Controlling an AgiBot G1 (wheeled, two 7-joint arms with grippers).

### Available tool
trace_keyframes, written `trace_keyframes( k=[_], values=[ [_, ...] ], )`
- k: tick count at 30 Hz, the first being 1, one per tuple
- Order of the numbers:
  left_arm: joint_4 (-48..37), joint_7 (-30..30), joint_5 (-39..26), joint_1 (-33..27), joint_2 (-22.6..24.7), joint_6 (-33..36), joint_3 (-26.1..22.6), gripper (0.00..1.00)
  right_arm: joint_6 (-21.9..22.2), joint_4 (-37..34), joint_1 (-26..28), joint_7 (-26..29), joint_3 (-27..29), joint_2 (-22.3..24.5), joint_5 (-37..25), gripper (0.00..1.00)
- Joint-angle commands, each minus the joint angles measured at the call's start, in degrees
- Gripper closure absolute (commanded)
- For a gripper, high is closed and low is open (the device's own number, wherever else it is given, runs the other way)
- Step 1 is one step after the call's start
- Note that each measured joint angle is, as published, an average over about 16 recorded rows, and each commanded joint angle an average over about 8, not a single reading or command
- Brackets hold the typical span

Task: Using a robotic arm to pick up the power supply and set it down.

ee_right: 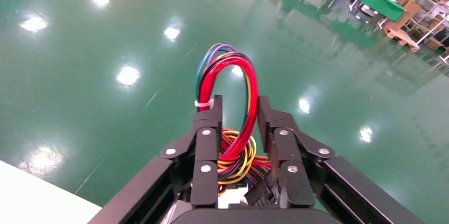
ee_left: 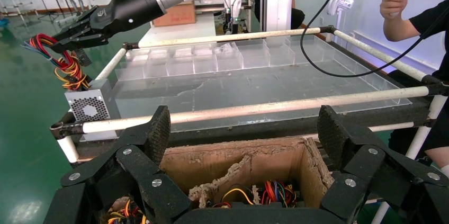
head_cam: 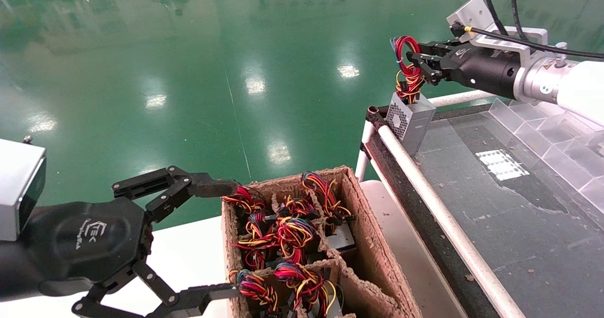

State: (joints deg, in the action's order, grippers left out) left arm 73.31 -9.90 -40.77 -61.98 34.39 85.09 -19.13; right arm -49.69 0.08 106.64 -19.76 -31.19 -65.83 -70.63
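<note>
The power supply (head_cam: 409, 120) is a small silver box with a vent grille, standing at the far left corner of the dark table (head_cam: 509, 200). Its bundle of red and yellow wires (head_cam: 406, 68) rises from its top. My right gripper (head_cam: 411, 59) reaches in from the right, above the box, and is starting to open around that wire loop (ee_right: 233, 83). In the left wrist view the box (ee_left: 87, 108) sits by the corner rail with the right arm above it. My left gripper (head_cam: 231, 238) is open, its fingers spread along the crate's left side.
A brown pulp-cardboard crate (head_cam: 373, 242) with dividers holds several more wired units. A white rail (head_cam: 439, 214) edges the table, and clear plastic bins (head_cam: 552, 134) line its far side. A person (ee_left: 418, 17) stands beyond the table. Green floor lies past the corner.
</note>
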Motion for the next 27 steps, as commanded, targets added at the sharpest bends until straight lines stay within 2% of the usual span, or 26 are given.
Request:
trace_keyframes(
  k=[1, 9, 15, 20, 27],
  values=[
    [0.0, 0.0, 0.0, 0.0, 0.0, 0.0, 0.0, 0.00, -0.1, 0.0, 0.1, -0.1, -0.1, 0.1, -0.1, 0.00],
    [0.0, 0.0, 0.0, 0.0, 0.0, 0.0, 0.0, 0.00, -1.0, 0.2, 0.5, -0.3, 0.1, 0.9, 0.1, 0.00],
    [0.0, 0.0, 0.0, 0.0, 0.0, 0.0, 0.0, 0.00, -3.7, 0.7, 0.9, -0.3, 1.2, 2.3, 1.7, 0.00],
    [0.0, 0.0, 0.0, 0.0, 0.0, 0.0, -0.1, 0.00, -8.3, 1.8, 1.5, -0.9, 2.7, 4.0, 3.9, 0.00],
    [0.0, -0.1, -0.1, 0.0, 0.0, 0.0, 0.1, 0.00, -16.8, 2.8, 1.7, -1.1, 5.1, 6.5, 7.6, 0.00]
  ],
)
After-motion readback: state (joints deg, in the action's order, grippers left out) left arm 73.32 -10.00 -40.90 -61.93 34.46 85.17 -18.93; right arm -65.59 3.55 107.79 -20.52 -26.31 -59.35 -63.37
